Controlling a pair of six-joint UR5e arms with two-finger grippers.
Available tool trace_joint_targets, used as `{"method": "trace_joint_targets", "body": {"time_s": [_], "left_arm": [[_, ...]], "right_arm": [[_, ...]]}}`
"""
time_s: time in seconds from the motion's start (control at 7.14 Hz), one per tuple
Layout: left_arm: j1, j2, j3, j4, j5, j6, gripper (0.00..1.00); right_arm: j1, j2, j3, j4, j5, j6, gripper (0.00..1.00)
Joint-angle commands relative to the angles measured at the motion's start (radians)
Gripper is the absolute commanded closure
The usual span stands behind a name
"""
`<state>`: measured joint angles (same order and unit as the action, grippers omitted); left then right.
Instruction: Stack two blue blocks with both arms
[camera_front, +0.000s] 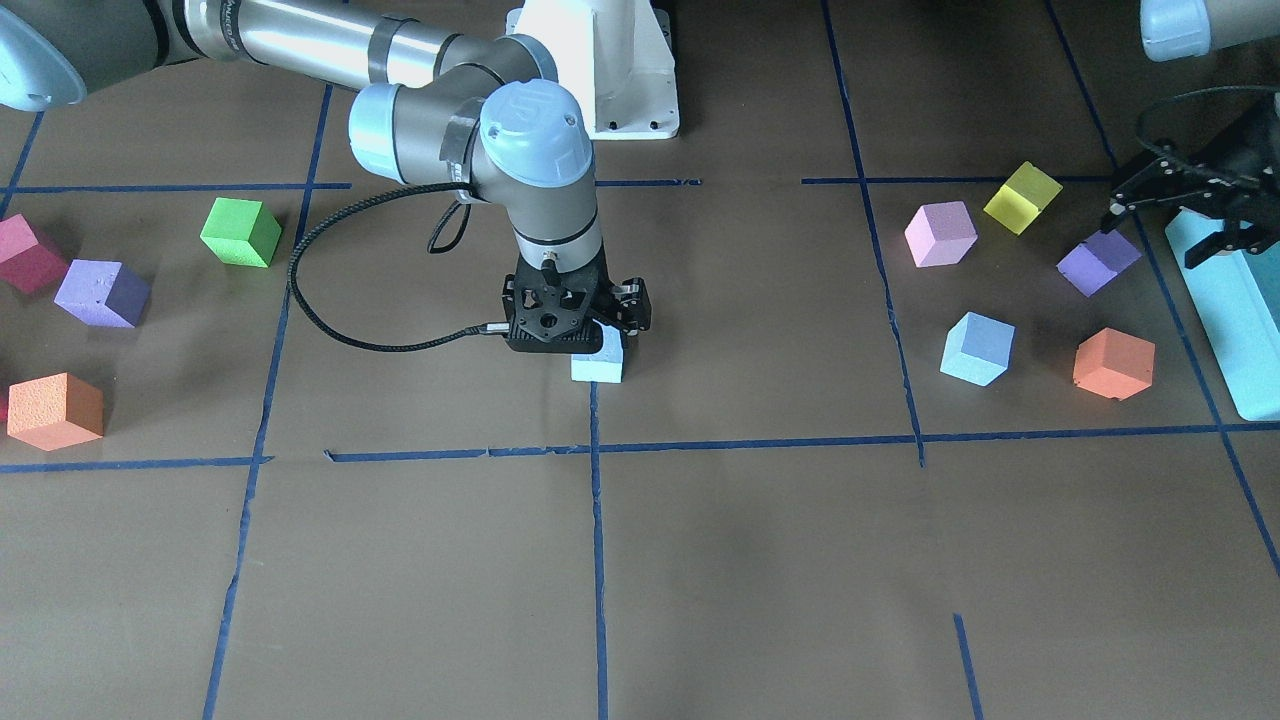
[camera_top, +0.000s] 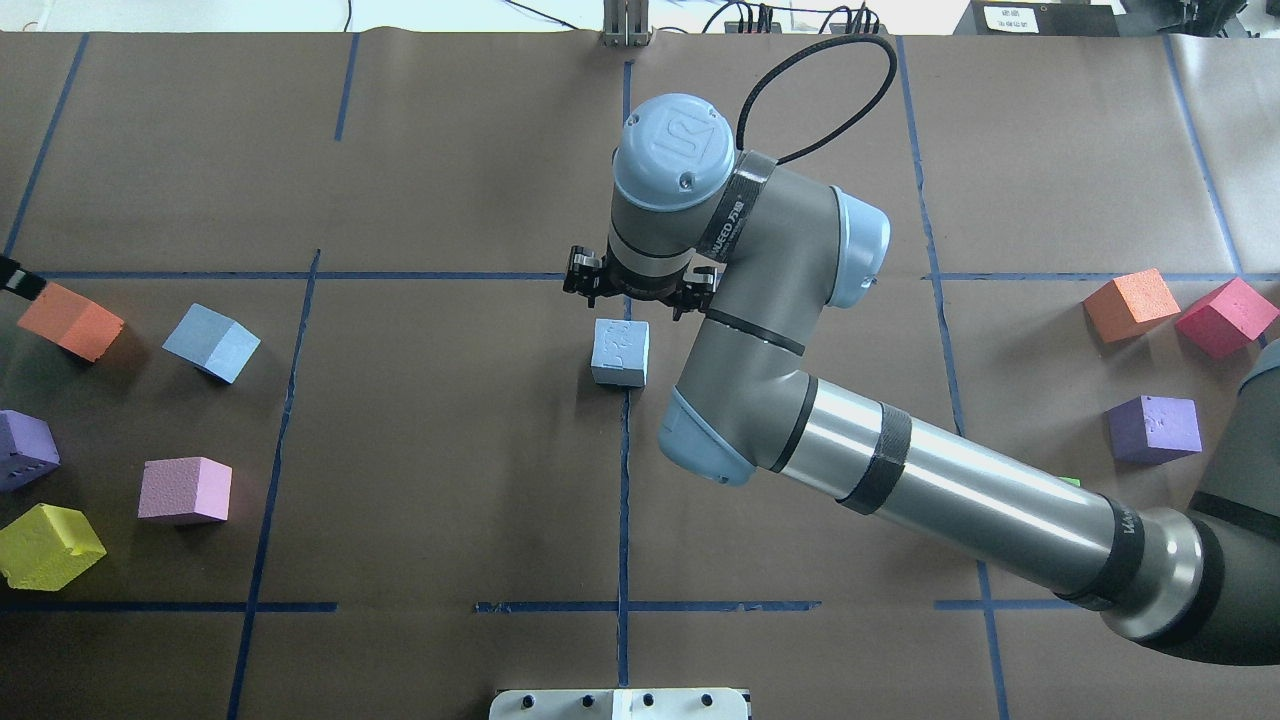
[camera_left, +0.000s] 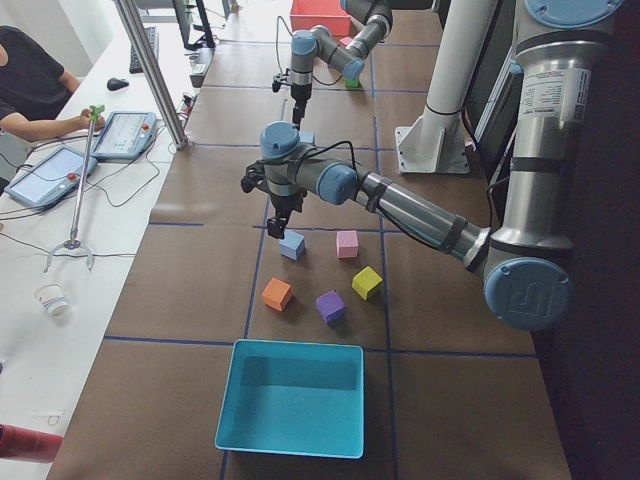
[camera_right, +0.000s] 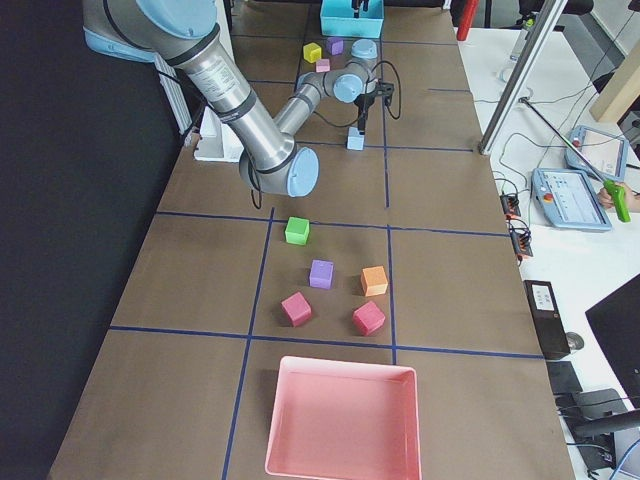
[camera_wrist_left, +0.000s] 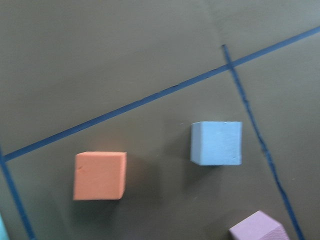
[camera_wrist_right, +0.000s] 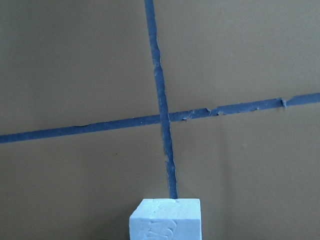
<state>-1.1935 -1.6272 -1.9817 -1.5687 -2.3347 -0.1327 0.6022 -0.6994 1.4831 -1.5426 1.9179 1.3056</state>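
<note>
So, starting closest to the robot's base, we find the pitted blue block (camera_top: 620, 352) sitting flat at the middle of the table (camera_top: 450, 450), on a tape line (camera_top: 622, 500), rough face up. Just beyond and above it hangs the right gripper (camera_front: 585, 338), jaws spread and empty, clear of the block as far as we can tell. On the left half, about as far out, the second blue block (camera_top: 210, 342) rests on the paper, askew to the tape grid, with a pink cube (camera_top: 185, 490) nearer and an orange cube (camera_top: 70, 320) near on its left. The left gripper (camera_front: 1165, 228) hovers over that left end, near the orange cube and the teal box (camera_front: 1235, 330), and its jaws look parted and empty.

We judge both blocks to be light, soft foam: easy to lift, matt enough not to slip, yet liable to squash or tip under a hard pinch. We would take the left one across two opposite flat sides, about mid-height, with the wrist turned square to it. The pitted top may seat it unevenly, so a low, gentle release seems wise.
</note>
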Motion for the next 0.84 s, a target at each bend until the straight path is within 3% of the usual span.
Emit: {"method": "trace_joint_targets", "body": {"time_s": [0.0, 0.28, 0.7], "left_arm": [[0.127, -0.036, 0.024, -0.061, 0.103, -0.095, 0.0], [0.201, -0.042, 0.207, -0.364, 0.155, -0.23, 0.0], [0.278, -0.072, 0.297, -0.399, 0.204, -0.251, 0.0]], "right_arm": [[0.039, -0.012, 0.163, -0.177, 0.004, -0.023, 0.01], [0.109, -0.108, 0.398, -0.402, 0.004, -0.202, 0.01], [0.261, -0.218, 0.491, -0.445, 0.114, -0.406, 0.01]]}}
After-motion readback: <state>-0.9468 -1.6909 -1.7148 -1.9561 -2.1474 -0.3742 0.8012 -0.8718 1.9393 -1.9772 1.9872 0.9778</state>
